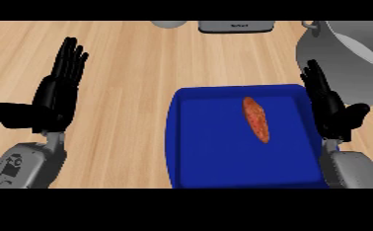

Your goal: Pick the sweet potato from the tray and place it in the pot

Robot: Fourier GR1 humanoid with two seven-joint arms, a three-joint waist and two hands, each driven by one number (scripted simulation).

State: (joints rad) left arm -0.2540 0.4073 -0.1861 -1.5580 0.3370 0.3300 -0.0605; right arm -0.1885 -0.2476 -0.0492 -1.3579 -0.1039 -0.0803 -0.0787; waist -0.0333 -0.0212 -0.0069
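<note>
Orange-red against deep blue, the sweet potato (256,119) lies untouched on the floor of the blue tray (211,166), just inward of your right hand (328,104), lying lengthwise and slightly aslant. That hand stands over the tray's right rim with its fingers straight and holds nothing; your left hand (58,92) rests well out over bare wooden counter (146,57), fingers likewise straight and empty. So you are at the very start: the pick has not begun. The next move, as I judge it, asks you to bring the right hand a short way inward and down, turning the palm so the fingers can close across the potato's narrow width rather than along its length. Mind the tray's raised rim directly under the hand; clear it before lowering. The grey pot (342,52) sits just ahead of and outward from that hand, its near wall close, so lift above its rim before crossing. There is open tray floor around the potato.
</note>
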